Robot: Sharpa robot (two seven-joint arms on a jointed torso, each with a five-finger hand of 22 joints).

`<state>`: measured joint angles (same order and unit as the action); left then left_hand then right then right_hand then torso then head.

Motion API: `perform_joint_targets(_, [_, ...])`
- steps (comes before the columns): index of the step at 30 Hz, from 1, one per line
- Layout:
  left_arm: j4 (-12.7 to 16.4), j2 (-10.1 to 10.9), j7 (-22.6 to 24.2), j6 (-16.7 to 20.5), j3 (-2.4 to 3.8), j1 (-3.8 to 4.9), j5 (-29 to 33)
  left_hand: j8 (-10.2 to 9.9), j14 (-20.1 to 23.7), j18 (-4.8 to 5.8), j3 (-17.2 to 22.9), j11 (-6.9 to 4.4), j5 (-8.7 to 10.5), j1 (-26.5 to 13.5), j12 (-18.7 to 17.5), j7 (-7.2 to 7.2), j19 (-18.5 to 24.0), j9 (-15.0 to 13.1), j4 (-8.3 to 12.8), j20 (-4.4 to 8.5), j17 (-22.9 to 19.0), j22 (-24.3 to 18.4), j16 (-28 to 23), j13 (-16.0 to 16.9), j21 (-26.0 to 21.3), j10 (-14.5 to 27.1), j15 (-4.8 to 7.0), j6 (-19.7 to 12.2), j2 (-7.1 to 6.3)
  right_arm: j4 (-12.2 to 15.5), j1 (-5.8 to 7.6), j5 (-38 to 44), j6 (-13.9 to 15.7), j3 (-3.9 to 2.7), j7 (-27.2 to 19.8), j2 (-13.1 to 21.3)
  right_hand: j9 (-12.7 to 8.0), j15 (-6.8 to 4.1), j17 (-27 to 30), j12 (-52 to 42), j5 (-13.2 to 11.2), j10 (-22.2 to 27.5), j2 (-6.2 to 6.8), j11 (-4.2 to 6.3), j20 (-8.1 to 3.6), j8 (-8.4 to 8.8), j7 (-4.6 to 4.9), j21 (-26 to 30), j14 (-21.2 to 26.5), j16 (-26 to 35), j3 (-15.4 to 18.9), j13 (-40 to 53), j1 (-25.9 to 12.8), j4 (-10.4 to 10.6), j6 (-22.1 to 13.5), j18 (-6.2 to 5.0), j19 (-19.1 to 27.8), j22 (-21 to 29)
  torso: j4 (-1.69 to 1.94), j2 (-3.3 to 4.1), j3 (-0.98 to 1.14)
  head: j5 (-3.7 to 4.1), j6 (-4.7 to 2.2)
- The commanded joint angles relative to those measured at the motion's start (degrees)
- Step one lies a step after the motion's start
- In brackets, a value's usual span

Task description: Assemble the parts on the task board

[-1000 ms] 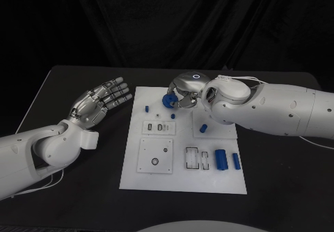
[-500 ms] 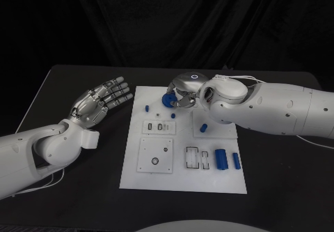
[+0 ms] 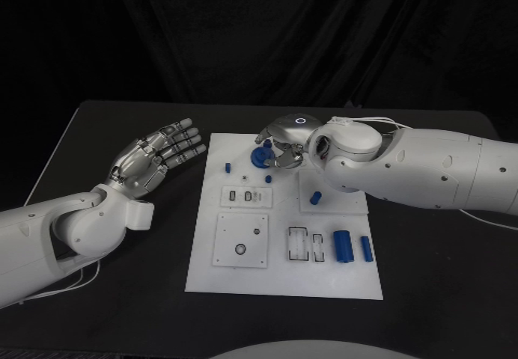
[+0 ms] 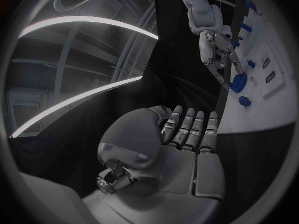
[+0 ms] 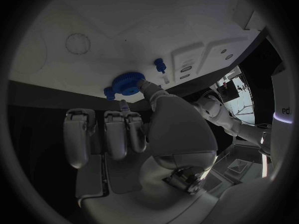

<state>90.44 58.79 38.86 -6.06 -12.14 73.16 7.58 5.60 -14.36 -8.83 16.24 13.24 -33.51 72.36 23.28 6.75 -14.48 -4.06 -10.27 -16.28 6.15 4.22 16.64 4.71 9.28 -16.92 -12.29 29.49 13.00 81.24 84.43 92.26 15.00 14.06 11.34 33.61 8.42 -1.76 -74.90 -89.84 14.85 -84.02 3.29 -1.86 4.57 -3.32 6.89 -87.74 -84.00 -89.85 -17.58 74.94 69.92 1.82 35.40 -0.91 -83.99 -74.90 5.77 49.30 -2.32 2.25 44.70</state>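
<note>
My two arms are glossy white shells, thick and rounded, dotted with small dark screw holes, and each ends in a silver metal hand: the left hand [image 3: 154, 155] has silver segmented fingers with pale pads, and the right hand [image 3: 285, 142] carries a small glowing ring light on its back. Just behind the right hand, at the wrist, I see thin white cables [image 3: 367, 120] looping over the bulbous white joint. A white cable [image 3: 75, 286] trails from under the left forearm, well behind that hand.
</note>
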Motion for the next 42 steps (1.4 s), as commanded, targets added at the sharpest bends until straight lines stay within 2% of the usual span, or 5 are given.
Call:
perform_joint_targets(1, [-0.01, -0.13, 0.86, -1.02, 0.03, -0.1, -0.09, 0.19, 0.03, 0.9, 0.32, 0.29, -0.37, -0.7, 0.23, 0.32, -0.17, -0.05, 0.02, -0.17, 0.09, 0.1, 0.34, 0.06, 0.3, -0.12, -0.3, -0.16, 0.09, -0.04, -0.06, 0.46, -0.6, -0.03, 0.97, 0.13, -1.66, -0.91, -15.1, -0.16, -2.43, -5.98, -0.3, 0.97, -0.78, 0.48, -0.81, 0.44, -6.0, -0.15, 1.16, 15.06, -0.81, 0.41, -4.39, 0.05, -4.4, -13.88, 0.05, -0.02, 0.01, 0.07, -0.05])
perform_joint_targets(9, [0.12, 0.22, 0.98, -1.0, 0.03, -0.15, -0.09, 0.19, 0.03, 0.9, 0.32, 0.29, -0.37, -0.7, 0.23, 0.32, -0.17, -0.05, 0.02, -0.17, 0.09, 0.1, 0.34, 0.06, 0.3, -0.12, -0.3, -0.16, 0.09, 0.69, 0.19, 0.18, 3.79, -0.13, -0.84, 1.55, -2.85, -1.52, -15.1, -0.16, -5.35, -5.98, -0.39, 1.57, -1.46, 0.2, -1.32, 0.64, -6.0, -0.15, 3.11, 15.06, -1.4, 1.51, -5.13, 0.01, -4.33, -13.83, -0.02, -0.04, 0.01, -0.24, -0.07])
perform_joint_targets(15, [0.36, 0.61, 1.05, -0.91, 0.03, -0.17, -0.09, 0.19, 0.03, 0.9, 0.32, 0.29, -0.37, -0.7, 0.23, 0.32, -0.17, -0.05, 0.02, -0.17, 0.09, 0.1, 0.34, 0.06, 0.3, -0.12, -0.3, -0.16, 0.09, 3.03, 1.86, -0.79, 7.25, -0.2, -2.05, 4.71, -1.11, -1.12, -15.1, -0.16, -5.12, -5.98, -0.92, 1.02, -1.24, -2.08, -0.54, 0.5, -6.0, -0.15, 4.24, 15.06, -1.46, 2.46, 8.14, 0.07, -4.46, -13.93, 0.01, -0.01, 0.05, -0.61, 0.06])
perform_joint_targets(26, [0.83, 0.88, 1.13, -0.54, 0.03, -0.18, -0.09, 0.22, -0.06, 0.95, 0.46, 0.34, -0.36, -0.81, 0.4, 0.34, -0.19, -0.07, 0.05, -0.18, 0.13, 0.11, 0.51, 0.07, 0.32, -0.19, -0.36, -0.04, 0.08, 10.29, 5.07, -3.15, 6.73, -0.03, -4.62, 15.7, -0.24, -0.9, -15.1, -0.16, -1.45, -5.98, -1.52, 0.87, -0.92, -3.38, -0.49, -1.43, -6.0, -0.15, 4.62, 15.06, -0.43, 3.07, 14.52, 0.65, -5.55, -14.76, -0.02, -0.01, 0.04, 0.56, -0.89])
perform_joint_targets(42, [1.26, 0.72, 1.15, -0.77, 0.03, -0.19, -0.1, 0.22, -0.07, 0.96, 0.49, 0.36, -0.36, -0.83, 0.36, 0.35, -0.19, -0.06, 0.06, -0.18, 0.13, 0.11, 0.53, 0.06, 0.32, -0.14, -0.38, -0.09, 0.06, 12.41, 1.07, -3.41, 14.63, 0.19, -7.36, 28.2, 0.29, -1.32, -15.1, -0.16, -1.73, -5.98, -0.61, 1.38, -1.32, -2.07, -1.16, -2.26, -6.0, -0.15, 4.95, 15.06, 0.94, 3.84, 15.29, 0.91, -6.01, -15.1, 0.37, 0.05, -0.02, 2.86, -1.74])
